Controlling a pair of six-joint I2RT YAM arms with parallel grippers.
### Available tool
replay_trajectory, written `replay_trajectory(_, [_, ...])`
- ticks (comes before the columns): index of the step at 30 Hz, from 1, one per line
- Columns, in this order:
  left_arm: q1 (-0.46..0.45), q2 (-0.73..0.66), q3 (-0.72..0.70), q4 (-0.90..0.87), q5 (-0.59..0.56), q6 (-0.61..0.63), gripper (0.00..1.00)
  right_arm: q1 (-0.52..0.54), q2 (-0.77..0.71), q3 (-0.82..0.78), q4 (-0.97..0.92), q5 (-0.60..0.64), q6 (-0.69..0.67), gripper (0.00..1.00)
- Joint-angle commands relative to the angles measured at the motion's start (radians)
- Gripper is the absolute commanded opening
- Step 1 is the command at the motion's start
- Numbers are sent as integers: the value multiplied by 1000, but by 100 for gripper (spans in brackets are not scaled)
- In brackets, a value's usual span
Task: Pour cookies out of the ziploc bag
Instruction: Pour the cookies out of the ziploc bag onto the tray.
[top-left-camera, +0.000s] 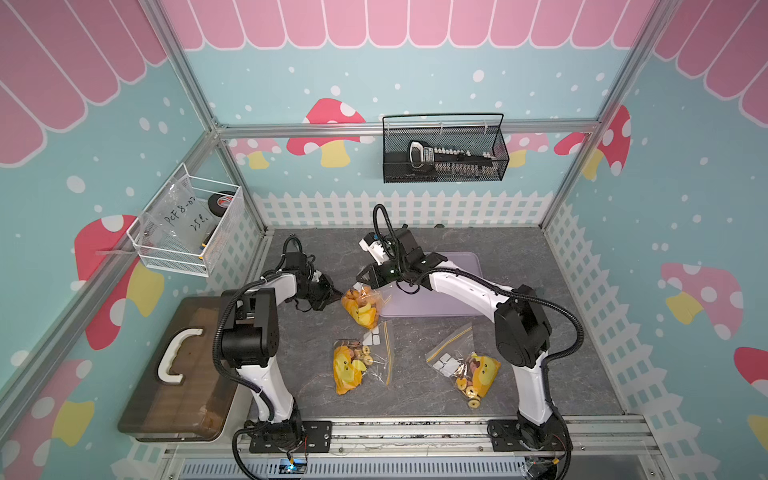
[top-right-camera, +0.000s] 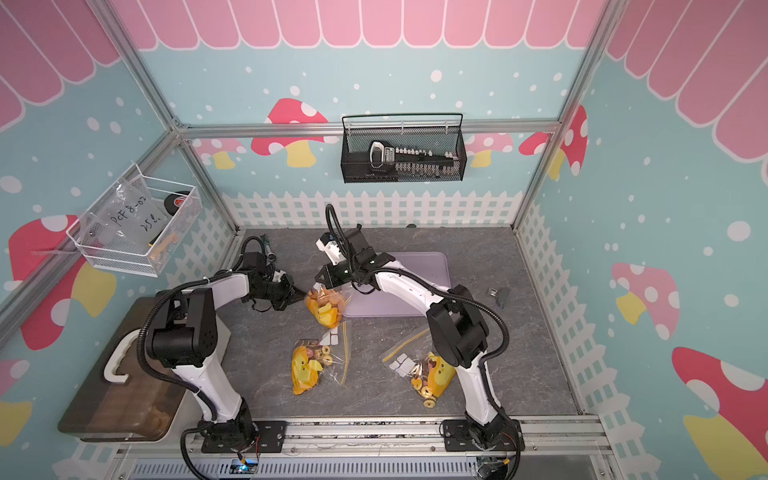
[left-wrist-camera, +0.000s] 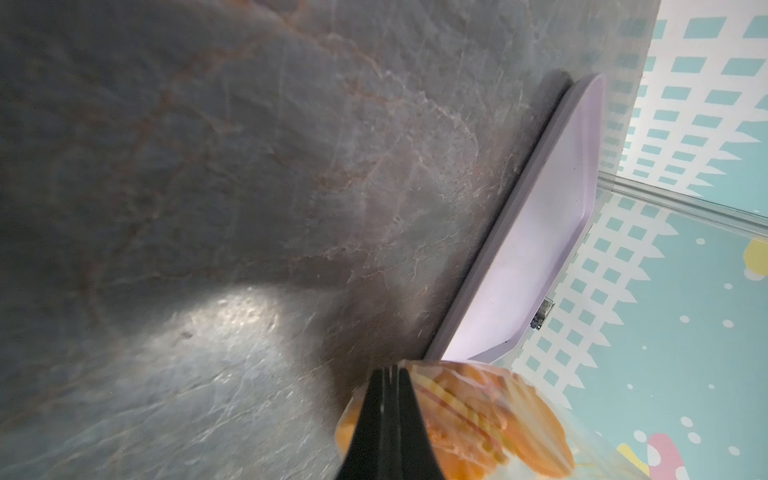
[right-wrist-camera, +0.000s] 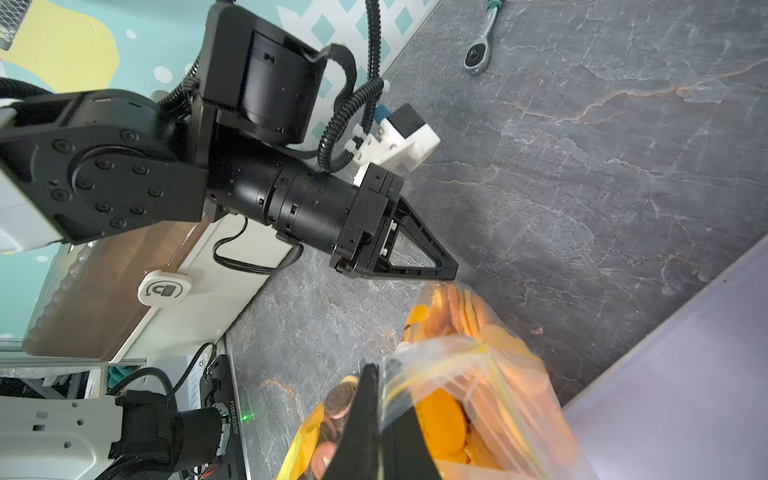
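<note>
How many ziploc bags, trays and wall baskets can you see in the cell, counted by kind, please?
Ziploc bags: 3
Purple tray: 1
Wire wall baskets: 2
Total: 6

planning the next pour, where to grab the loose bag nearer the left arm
On that loose bag, likely pinch the flat empty strip along the yellow zip line, from above at its right edge; the cookies bulge on the other side.
</note>
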Motion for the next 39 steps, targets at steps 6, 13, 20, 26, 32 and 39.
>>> replay_trajectory(6, [-5,-49,240,-110,-9,-3,0,-50,-87,-3,47,-56,-23,4])
replay_trajectory(13, [-14,-58,402,-187,-46,13,0,-72,-62,-5,75,-62,-21,6])
replay_trajectory(20, [-89,-24,463,-189,-79,16,0,-97,-42,-66,105,-30,-26,8])
replay_trajectory(26, [-164,-30,381,-102,-137,4,0,-155,-50,-191,106,47,9,18])
replay_trajectory(32, [-193,-35,348,-83,-171,13,0,-198,-70,-276,106,67,38,26])
replay_trajectory(39, [-197,-37,340,-80,-173,11,0,-210,-73,-279,127,43,53,27])
